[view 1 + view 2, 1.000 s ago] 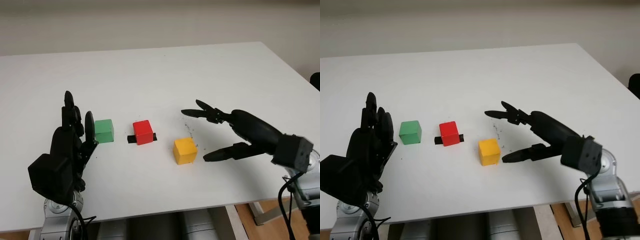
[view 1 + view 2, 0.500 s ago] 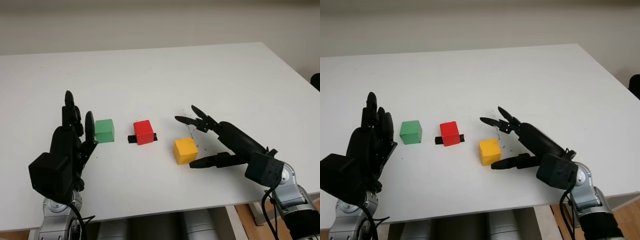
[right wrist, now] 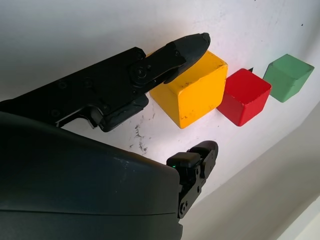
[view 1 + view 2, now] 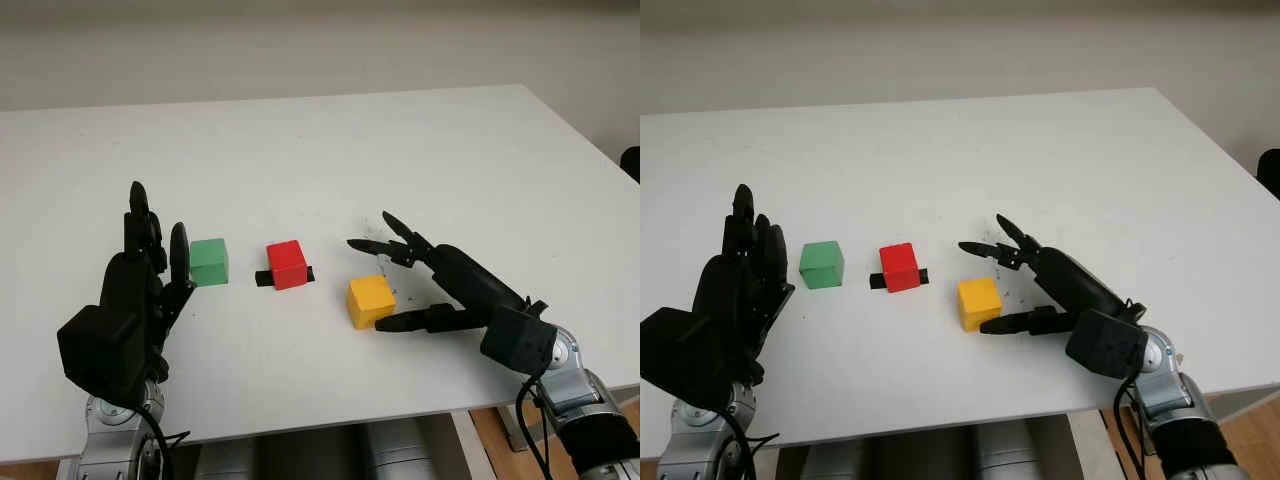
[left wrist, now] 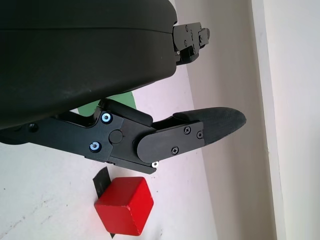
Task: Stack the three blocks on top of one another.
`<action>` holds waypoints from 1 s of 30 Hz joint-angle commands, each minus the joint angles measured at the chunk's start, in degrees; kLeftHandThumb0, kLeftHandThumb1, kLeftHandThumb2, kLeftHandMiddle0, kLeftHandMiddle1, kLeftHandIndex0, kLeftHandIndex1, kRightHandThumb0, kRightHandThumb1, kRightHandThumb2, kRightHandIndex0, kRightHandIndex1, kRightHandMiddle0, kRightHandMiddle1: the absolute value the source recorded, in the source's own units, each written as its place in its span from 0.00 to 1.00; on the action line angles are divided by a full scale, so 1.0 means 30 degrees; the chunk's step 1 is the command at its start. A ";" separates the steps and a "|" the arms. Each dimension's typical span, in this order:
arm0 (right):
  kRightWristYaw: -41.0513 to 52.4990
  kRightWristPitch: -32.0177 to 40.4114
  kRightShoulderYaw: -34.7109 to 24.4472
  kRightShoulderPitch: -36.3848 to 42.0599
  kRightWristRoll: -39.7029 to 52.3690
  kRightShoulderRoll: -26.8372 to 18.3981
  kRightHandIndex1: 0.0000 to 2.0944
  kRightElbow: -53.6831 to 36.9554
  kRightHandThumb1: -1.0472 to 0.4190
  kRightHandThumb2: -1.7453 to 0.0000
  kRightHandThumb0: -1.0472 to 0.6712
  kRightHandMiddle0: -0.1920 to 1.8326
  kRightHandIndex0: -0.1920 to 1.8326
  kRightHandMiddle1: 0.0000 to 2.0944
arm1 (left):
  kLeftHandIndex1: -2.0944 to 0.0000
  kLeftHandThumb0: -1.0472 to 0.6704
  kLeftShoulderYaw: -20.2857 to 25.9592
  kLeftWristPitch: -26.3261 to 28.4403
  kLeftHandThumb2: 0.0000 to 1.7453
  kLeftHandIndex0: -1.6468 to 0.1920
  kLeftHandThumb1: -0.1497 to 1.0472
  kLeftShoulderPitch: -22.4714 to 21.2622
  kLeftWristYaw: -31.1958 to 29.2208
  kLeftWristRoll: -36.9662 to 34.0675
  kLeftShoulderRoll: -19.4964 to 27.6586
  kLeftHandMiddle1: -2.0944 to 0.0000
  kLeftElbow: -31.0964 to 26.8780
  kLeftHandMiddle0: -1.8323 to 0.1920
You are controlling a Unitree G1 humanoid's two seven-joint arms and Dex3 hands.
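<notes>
left hand: matte black shell, silver wrist | right hand: black tapered fingers, silver wrist, black cable at 5 o'clock

The 3 blocks look matt painted with scuffed edges; the table is smooth white.

Three blocks: one green block, one red block, one yellow block.

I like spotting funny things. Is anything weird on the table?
A little: a black strip pokes out from under the red block, and dark specks mark the table near the yellow block. Nothing is spilled or broken.
</notes>
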 commanded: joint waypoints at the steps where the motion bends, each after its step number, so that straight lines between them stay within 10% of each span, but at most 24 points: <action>1: -0.0294 -0.0321 0.0159 -0.0429 -0.0369 -0.0054 0.04 0.0119 0.14 0.97 0.25 0.34 0.08 0.10 | 0.97 0.22 0.0029 -0.0044 0.36 0.98 1.00 -0.0015 0.0042 0.0061 -0.0022 0.97 -0.0375 0.97; 16: -0.0280 -0.0668 0.0583 -0.0513 -0.0830 -0.0273 0.03 0.0427 0.11 0.97 0.28 0.33 0.09 0.16 | 0.97 0.22 0.0040 -0.0180 0.36 0.98 1.00 0.0001 0.0100 0.0014 -0.0161 0.97 -0.0331 0.97; 22: -0.1514 -0.1041 0.0602 -0.0430 -0.1700 -0.0224 0.03 0.0544 0.09 0.97 0.35 0.24 0.14 0.56 | 0.98 0.22 -0.0006 -0.0239 0.36 0.98 1.00 -0.0011 0.0189 0.0109 -0.0211 0.97 -0.0297 0.97; 30: -0.2621 -0.1286 0.0727 -0.0741 -0.2474 -0.0327 0.04 0.1244 0.05 0.97 0.38 0.25 0.19 0.72 | 0.97 0.22 0.0035 -0.0317 0.36 0.97 1.00 0.0071 0.0209 0.0091 -0.0278 0.97 -0.0335 0.97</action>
